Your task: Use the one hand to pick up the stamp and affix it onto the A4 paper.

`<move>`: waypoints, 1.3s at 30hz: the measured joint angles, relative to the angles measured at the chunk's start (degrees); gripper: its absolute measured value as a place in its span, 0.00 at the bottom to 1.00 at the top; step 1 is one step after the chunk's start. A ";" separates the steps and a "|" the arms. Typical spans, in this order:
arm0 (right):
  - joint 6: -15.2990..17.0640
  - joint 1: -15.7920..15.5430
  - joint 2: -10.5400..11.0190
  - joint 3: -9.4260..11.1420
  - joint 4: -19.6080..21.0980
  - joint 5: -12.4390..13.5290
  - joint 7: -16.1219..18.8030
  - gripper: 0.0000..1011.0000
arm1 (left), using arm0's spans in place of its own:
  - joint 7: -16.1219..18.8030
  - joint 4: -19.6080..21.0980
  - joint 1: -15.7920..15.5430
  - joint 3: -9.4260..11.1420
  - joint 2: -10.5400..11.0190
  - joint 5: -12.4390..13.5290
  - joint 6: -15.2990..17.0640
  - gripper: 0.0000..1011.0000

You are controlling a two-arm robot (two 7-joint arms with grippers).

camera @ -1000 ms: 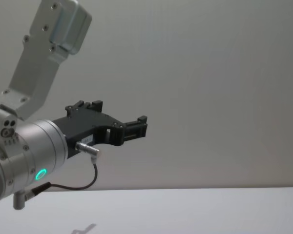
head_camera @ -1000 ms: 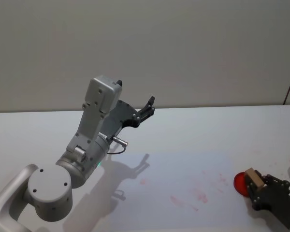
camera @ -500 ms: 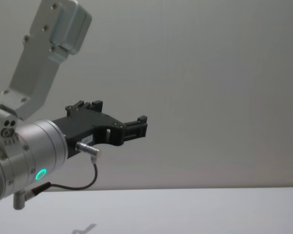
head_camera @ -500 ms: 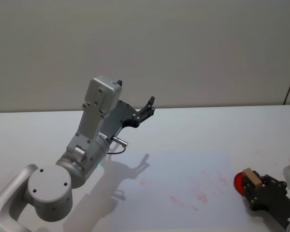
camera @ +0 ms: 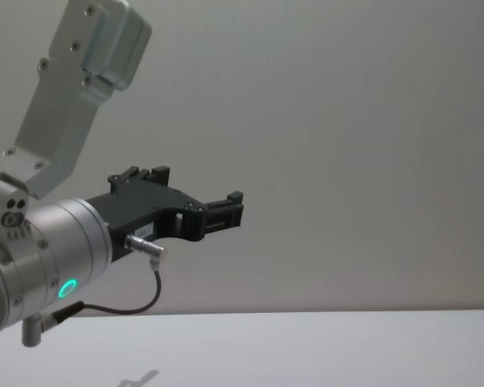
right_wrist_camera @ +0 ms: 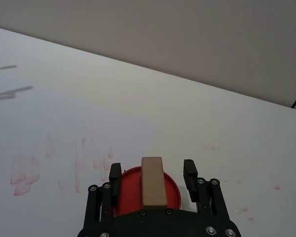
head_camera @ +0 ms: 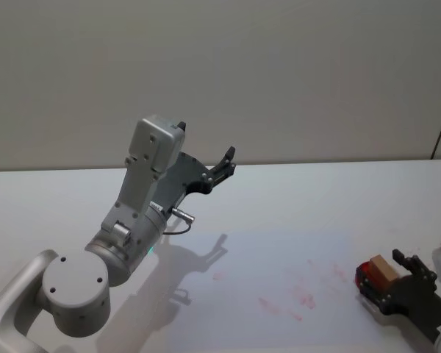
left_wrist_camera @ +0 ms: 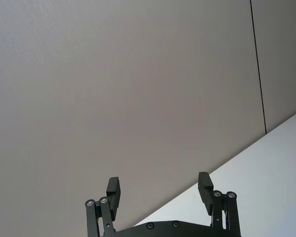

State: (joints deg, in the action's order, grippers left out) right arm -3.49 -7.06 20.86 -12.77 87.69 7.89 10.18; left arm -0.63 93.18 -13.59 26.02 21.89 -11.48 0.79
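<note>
Right gripper (head_camera: 386, 281) has opened down at the red pad, stamp (head_camera: 382, 271) now between its spread fingers.
Release step: the stamp rests on a red ink pad (right_wrist_camera: 130, 190); next, leave it there and withdraw the open gripper. Left gripper (head_camera: 222, 166) idles aloft, fingers spread.

Table (head_camera: 294, 198): white, bare over most of its surface, meeting the wall at its far edge.
Wall (head_camera: 279, 73): plain grey-beige, with a thin dark vertical seam at the right (left_wrist_camera: 257, 64).
Red pad (right_wrist_camera: 133, 190): round, lay flat on the table near the right edge.
Red smudges (head_camera: 298, 298): faint marks lay scattered on the table, left of the pad.
</note>
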 joint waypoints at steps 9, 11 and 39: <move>0.12 -0.30 0.06 0.43 2.03 1.30 -0.63 0.97 | 0.00 0.00 0.00 0.00 0.00 0.00 0.00 0.99; 0.16 -0.43 0.11 0.51 2.49 1.56 -0.76 0.99 | 0.00 0.00 0.00 0.00 0.00 0.00 0.00 0.99; 4.91 5.37 -1.29 -0.02 12.68 8.03 -5.87 0.99 | 0.00 0.00 0.00 0.00 0.00 0.00 0.00 0.99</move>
State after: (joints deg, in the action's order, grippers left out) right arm 1.42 -1.68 19.57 -12.80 100.38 15.93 4.30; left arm -0.63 93.17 -13.59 26.02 21.89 -11.48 0.79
